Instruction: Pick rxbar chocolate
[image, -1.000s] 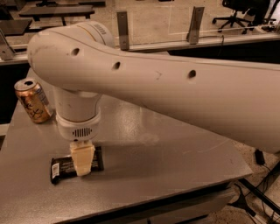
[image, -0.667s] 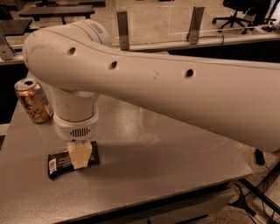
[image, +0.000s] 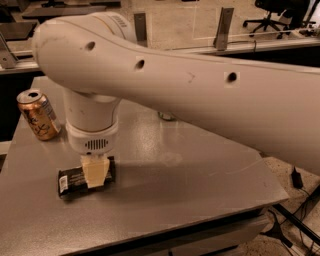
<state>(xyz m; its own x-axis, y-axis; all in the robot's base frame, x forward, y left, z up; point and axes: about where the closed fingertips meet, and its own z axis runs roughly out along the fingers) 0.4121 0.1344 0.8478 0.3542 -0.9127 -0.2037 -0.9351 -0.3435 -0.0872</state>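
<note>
Hand (image: 96, 172) over rxbar chocolate (image: 71, 179), middle hidden

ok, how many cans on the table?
1: the gold can stands near the table's left edge, beyond the rxbar chocolate, which lies under the gripper. The arm may hide others.

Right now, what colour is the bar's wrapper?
The rxbar chocolate is black with a white end patch, in the camera view; the gripper is over it.
</note>
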